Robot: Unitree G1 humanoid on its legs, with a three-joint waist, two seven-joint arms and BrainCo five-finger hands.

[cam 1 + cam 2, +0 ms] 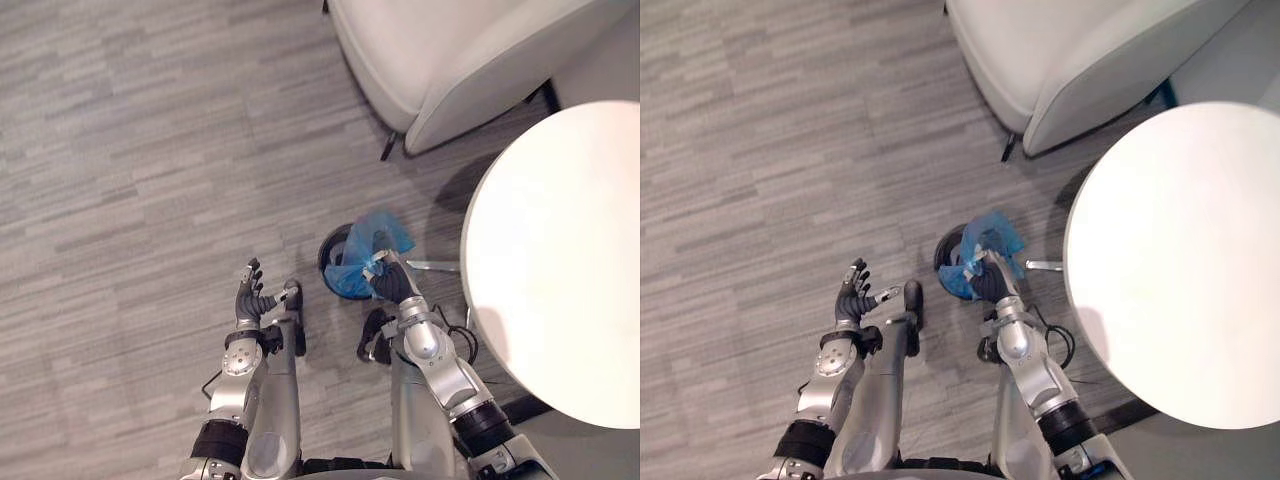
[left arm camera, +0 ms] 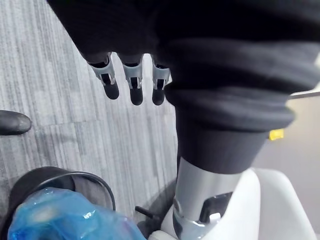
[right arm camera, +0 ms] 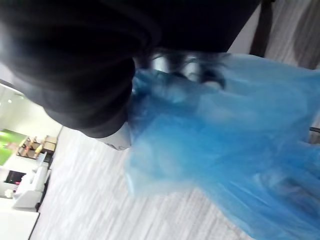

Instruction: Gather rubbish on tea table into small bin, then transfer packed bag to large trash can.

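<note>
— Where's the bag (image 1: 377, 236) now?

— In the bin (image 1: 328, 262), on the floor (image 1: 150, 150) just beside the round white table (image 1: 560, 260). The top is puffed up above the rim, and the right hand (image 1: 390, 284) has its fingers curled into the bunched plastic.

— And the other one?

— The left hand (image 1: 252, 300) hangs over the floor, near the bin but not touching it, with its fingers (image 2: 131, 87) straight and nothing in them.

— What's the bag like?

— It's thin blue film you can partly see through, crinkled, and loose at the mouth. I can't make out what's inside it.

— Heavy, do you think?

— I'd guess it's light. It's soft and slippery, though, and it has no shape of its own. Film that thin could tear or slide through a weak pinch.

— So where should it be held?

— At the gathered neck, where the plastic is folded thick. The sides would only stretch. The bin looks light too, so it may lift along with the bag unless something steadies it.
</note>
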